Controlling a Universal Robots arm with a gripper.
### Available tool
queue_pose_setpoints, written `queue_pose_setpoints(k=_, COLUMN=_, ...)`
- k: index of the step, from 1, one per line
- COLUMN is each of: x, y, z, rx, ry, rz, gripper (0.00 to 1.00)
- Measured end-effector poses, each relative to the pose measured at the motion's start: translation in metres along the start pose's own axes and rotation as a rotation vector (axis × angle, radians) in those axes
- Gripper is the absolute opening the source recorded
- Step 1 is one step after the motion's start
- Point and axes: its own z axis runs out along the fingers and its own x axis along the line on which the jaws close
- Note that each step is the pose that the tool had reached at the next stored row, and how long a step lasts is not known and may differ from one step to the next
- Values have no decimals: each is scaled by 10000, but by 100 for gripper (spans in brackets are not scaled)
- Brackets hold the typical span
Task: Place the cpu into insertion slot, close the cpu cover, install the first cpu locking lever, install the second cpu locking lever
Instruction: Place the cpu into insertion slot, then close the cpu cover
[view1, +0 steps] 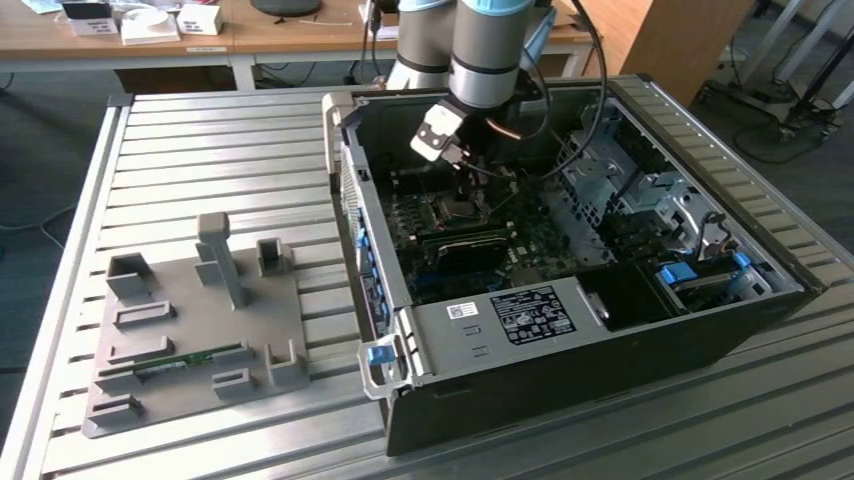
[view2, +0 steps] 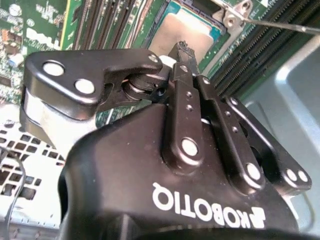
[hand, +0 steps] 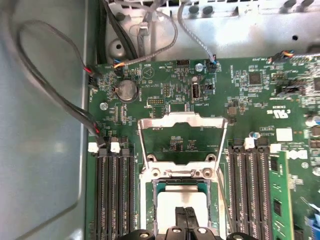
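Note:
The cpu (hand: 181, 199), a dull silver square, lies flat in the insertion slot (hand: 150, 210) on the green motherboard (hand: 250, 100). The cpu cover (hand: 182, 121), a silvery frame with a cut-out window, is swung open and away from the slot on its hinge. My gripper (hand: 186, 216) hangs just over the cpu's top with its black fingertips pressed together and nothing between them. In the second wrist view the shut gripper (view2: 182, 47) points at the cpu (view2: 185, 31). In the exterior view the gripper (view1: 462, 190) reaches down into the open computer case above the slot (view1: 462, 210).
Black memory slots (hand: 111, 195) flank the socket on both sides. A thin wire lever (view2: 285, 24) runs beside the socket. Loose cables (hand: 60, 95) lie near the board's edge. A white-labelled grey panel (view1: 527, 312) fills the case front. A grey fixture plate (view1: 194, 330) rests on the slatted table.

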Motion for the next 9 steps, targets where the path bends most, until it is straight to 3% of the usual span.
queue_pose_setpoints(k=4, x=2, y=6, z=-89, rx=0, ry=-1, rz=0, gripper=11)
queue_pose_setpoints(k=9, x=2, y=6, z=-87, rx=-1, ry=0, rz=0, gripper=11)
